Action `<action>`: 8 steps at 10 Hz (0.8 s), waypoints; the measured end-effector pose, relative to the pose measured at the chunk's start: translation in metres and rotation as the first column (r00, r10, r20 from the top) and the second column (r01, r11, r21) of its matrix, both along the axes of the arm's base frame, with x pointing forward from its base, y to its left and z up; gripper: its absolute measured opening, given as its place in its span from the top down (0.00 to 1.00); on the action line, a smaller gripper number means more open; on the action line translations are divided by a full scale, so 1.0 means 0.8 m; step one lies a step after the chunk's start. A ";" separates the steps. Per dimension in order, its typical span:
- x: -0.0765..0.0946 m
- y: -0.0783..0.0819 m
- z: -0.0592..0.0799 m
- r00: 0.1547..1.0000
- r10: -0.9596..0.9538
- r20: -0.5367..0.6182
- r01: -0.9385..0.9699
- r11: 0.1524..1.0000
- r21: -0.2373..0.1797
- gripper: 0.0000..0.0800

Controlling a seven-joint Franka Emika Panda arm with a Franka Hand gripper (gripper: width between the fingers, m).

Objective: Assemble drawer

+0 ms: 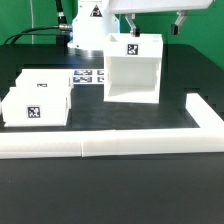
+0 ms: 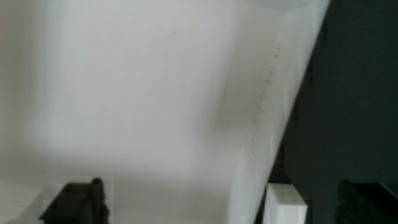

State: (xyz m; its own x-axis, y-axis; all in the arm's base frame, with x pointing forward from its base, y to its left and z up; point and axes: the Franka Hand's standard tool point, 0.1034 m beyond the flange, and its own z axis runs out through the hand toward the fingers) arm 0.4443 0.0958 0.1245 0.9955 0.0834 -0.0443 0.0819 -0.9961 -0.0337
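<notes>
Three white pieces make up the drawer, and we start with the biggest: the box shell (image 1: 133, 70) stands at upper centre of the exterior frame, open face toward us, apart from the rest. At middle left sit the front tray (image 1: 35, 110) and the back tray (image 1: 50, 82), close together, neither slotted in. At the top edge, above the shell, hangs the gripper (image 1: 155, 20), spread wide and holding nothing. The wrist view gives us white shell surface with dark table (image 2: 356, 100) beside it and the fingertips (image 2: 79, 200) far apart. Our read: it's lining up on a shell wall. We'd want that wall centred between the jaws, a straight descent, then a firm squeeze so the shell doesn't twist.
</notes>
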 end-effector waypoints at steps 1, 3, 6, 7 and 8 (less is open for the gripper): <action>-0.006 0.002 -0.007 0.999 -0.025 0.020 0.025 1.000 0.006 0.19; -0.025 0.011 -0.020 0.996 -0.081 0.022 0.081 0.997 0.011 0.19; -0.035 0.015 -0.030 0.997 -0.081 0.017 0.081 0.997 0.010 0.22; -0.035 0.015 -0.030 0.997 -0.081 0.018 0.080 0.997 0.010 0.44; -0.035 0.015 -0.030 0.997 -0.081 0.018 0.080 0.997 0.010 0.44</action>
State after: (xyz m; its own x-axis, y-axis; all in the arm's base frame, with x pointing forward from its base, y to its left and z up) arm 0.4165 0.1076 0.1007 0.9997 0.0033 -0.0258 0.0022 -0.9991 -0.0425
